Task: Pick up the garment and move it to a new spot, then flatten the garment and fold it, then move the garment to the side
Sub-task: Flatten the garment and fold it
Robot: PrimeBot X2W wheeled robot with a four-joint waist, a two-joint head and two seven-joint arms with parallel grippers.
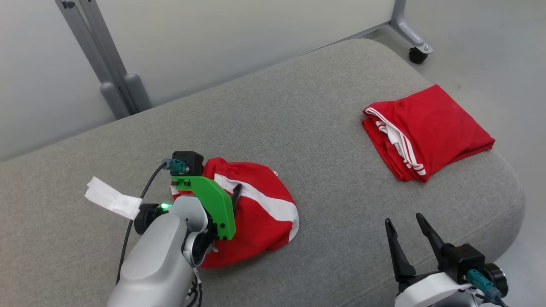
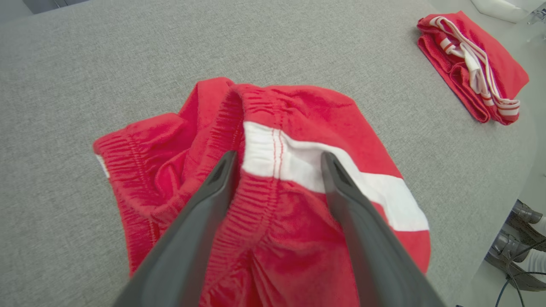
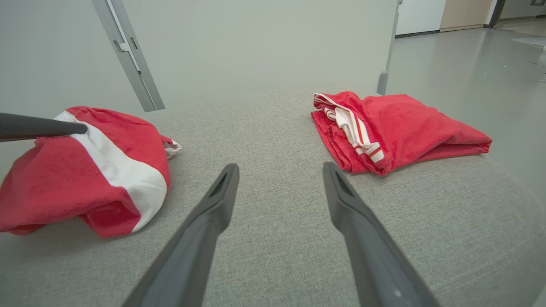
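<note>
Garment (image 2: 298, 111) crumpled (red, white), left jaws open

Bright, even, diffuse indoor light. A soft, faint shadow lies under the crumpled red garment (image 3: 55, 187). All three views are sharp; the wrist views bulge with wide-angle distortion toward their edges.

Grey fabric-covered bench (image 1: 324, 111) with a rounded corner, before a pale partition (image 1: 234, 34) on grey metal posts (image 1: 106, 64); one foot carries a black castor (image 1: 417, 55) on smooth grey floor (image 1: 490, 55). Lighting even, diffuse.
</note>
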